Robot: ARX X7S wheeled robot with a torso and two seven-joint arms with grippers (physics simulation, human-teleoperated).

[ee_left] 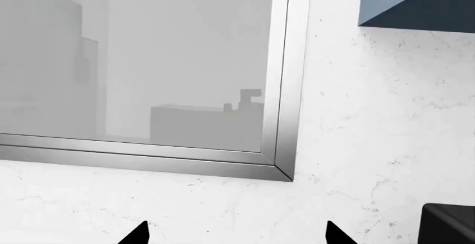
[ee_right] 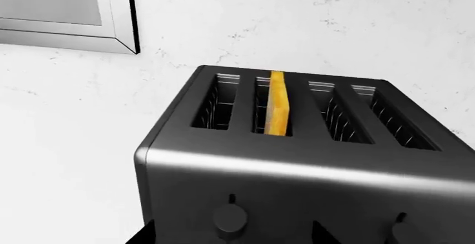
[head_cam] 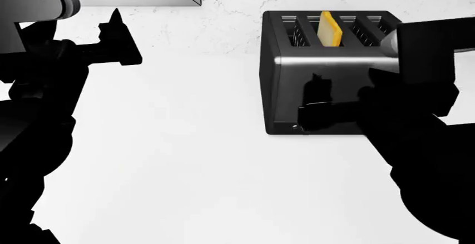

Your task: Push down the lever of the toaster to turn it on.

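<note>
A white marbled surface [head_cam: 186,160] carries a black toaster with 1 yellow slice of bread [head_cam: 330,30] standing upright in a slot, near a steel-framed window [ee_left: 286,88] and a dark blue cabinet [ee_left: 423,5] on the wall.

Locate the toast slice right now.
The toast slice stands upright in the second slot from the left of the toaster, seen from its front in the right wrist view. In the head view it shows at upper right, near the marble wall.
</note>
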